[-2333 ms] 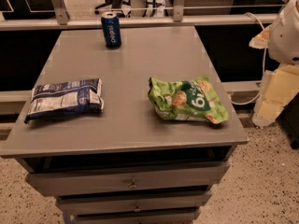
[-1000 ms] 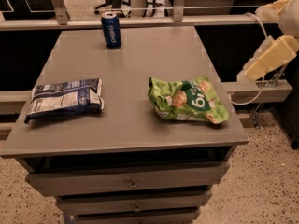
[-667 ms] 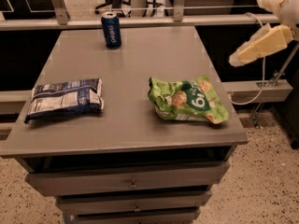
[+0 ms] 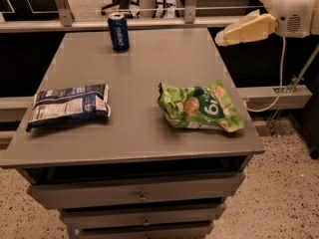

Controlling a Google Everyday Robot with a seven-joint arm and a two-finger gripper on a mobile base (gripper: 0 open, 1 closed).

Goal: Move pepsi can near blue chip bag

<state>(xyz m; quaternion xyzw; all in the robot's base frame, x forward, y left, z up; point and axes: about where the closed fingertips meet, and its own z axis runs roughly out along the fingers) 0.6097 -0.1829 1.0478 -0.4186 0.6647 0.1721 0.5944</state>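
The pepsi can (image 4: 118, 31) stands upright at the far edge of the grey table (image 4: 149, 133), left of centre. The blue chip bag (image 4: 69, 105) lies flat near the table's left front edge, well apart from the can. My gripper (image 4: 234, 32) is a cream-coloured piece at the upper right. It hangs in the air just beyond the table's far right corner, pointing left, far from the can and holding nothing that I can see.
A bright green snack bag (image 4: 200, 107) lies on the right half of the table. Drawers (image 4: 142, 195) sit below the tabletop. A rail with metal posts (image 4: 189, 4) runs behind the table. A cable (image 4: 279, 78) hangs at the right.
My arm has risen from low beside the table's right edge to the upper right and swung its tip left toward the far right corner. The can and both bags have not moved.
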